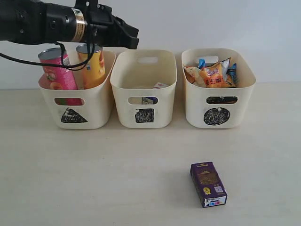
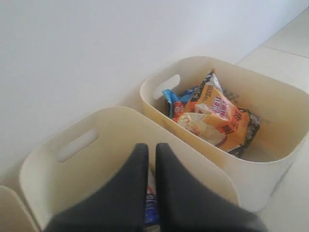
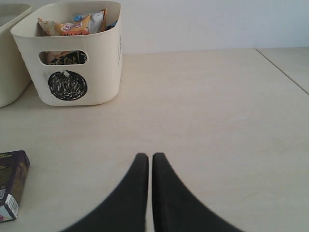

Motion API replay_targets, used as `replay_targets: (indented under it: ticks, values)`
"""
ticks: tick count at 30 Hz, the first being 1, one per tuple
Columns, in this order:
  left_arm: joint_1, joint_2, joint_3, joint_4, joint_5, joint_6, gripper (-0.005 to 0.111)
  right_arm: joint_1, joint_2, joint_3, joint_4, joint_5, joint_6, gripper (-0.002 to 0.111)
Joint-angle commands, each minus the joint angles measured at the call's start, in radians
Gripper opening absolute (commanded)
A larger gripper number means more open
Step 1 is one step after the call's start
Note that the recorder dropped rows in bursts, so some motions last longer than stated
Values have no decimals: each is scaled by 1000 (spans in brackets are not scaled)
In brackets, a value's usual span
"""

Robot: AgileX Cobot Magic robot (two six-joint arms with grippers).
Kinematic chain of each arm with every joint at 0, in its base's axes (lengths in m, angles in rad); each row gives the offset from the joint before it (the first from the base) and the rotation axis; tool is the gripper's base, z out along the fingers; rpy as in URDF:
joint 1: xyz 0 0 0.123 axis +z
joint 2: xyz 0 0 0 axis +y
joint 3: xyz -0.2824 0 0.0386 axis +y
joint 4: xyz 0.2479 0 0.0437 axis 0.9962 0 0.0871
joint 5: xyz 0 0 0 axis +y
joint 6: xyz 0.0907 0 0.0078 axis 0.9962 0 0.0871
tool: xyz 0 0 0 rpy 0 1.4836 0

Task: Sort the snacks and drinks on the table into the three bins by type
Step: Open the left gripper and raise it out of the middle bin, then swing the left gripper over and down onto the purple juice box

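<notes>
Hovering above the square bin (image 1: 123, 101), your left fingers (image 2: 131, 183) are pressed together, holding nothing; your right fingers (image 3: 138, 188), low over the counter (image 1: 94, 165), are likewise closed and empty. Only the purple carton (image 1: 208, 184) lies loose, near and right of centre, so next you likely need to open the left fingers, grasp it and carry it to that bin.
</notes>
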Motion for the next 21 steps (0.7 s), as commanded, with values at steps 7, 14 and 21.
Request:
replay_targets:
  ticks: [7, 14, 21]
  values:
    - [-3, -99, 45, 8, 528, 292, 4, -1, -5, 5, -1, -5, 0, 0]
    - [-3, -148, 45, -162, 902, 470, 4, -1, -5, 5, -11, -7, 0, 0]
    - [-1, -160, 45, -648, 1123, 1123, 4, -1, -5, 5, -11, -7, 0, 0]
